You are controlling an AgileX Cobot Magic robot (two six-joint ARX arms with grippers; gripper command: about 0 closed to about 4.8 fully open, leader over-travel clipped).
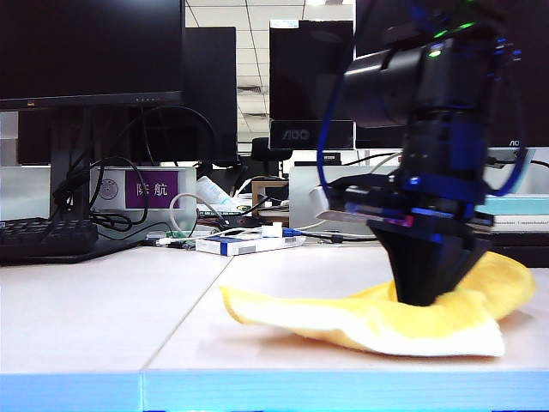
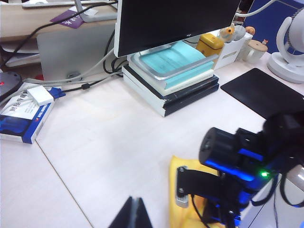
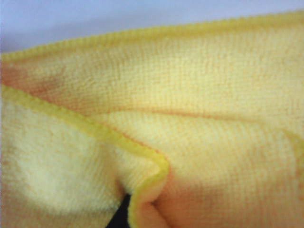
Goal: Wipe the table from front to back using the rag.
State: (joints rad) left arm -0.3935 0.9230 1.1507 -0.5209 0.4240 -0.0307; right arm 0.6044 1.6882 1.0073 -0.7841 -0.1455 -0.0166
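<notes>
A monitor [image 1: 310, 81] at the back of the exterior view is showing "AOC" on its lower bezel, and a purple label [image 1: 151, 188] at nine o'clock from it is carrying two white Chinese characters; the print on the white-and-blue box [image 1: 247, 245] is too small to read. The right gripper [image 1: 426, 287] is pointing straight down with its dark jaws closed together, their tips pressing into the rag [image 1: 377, 319]; whether cloth is pinched between them cannot be told. The left gripper [image 2: 133, 213] is showing only as a dark closed tip at the six o'clock edge of its wrist view, hanging above bare table [image 1: 103, 300] and touching nothing, with the right arm at about three o'clock from it. The rag is lying on the table near the light blue front edge, at about five o'clock in the exterior view, bright yellow and fuzzy, rumpled into soft folds, with one flat flap reaching out toward nine o'clock and a thicker bunch rising behind the gripper. In the right wrist view the rag [image 3: 199, 95] is filling nearly the whole picture, its stitched hem curling over in a fold.
</notes>
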